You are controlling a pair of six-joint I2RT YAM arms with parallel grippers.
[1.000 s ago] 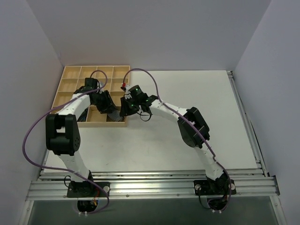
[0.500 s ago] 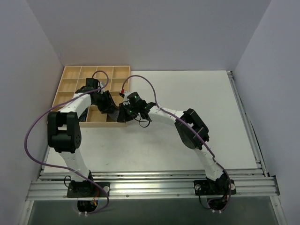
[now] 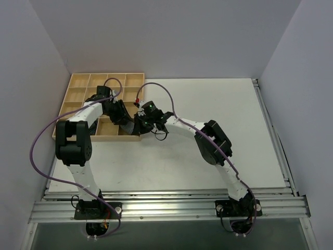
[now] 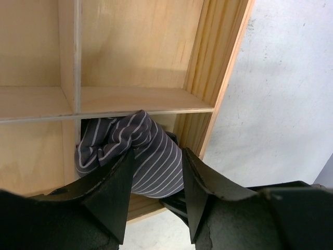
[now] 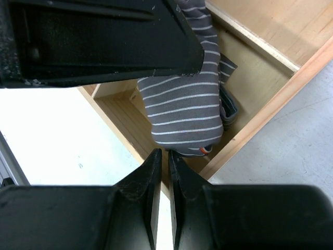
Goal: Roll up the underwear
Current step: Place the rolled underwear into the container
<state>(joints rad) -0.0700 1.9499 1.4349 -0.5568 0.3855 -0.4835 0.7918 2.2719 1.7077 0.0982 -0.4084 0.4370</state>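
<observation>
Underwear (image 4: 119, 138), grey striped, in near-right compartment of wooden tray (image 3: 79, 76) at worktop (image 3: 208, 161) far-left corner. Left hand (image 4: 158, 154) clamps it. Right hand (image 5: 164, 153) fingers nearly together, tips at cloth edge.

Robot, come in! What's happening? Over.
Left gripper clamped on underwear, hanging into corner compartment of wooden tray. Right gripper shut at its bottom edge. Nothing blocking.

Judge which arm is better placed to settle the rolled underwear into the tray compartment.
Left, probably. The left gripper clasps the underwear on both sides in the tray's corner compartment. The right gripper is all but shut and sits only at the roll's end.
</observation>
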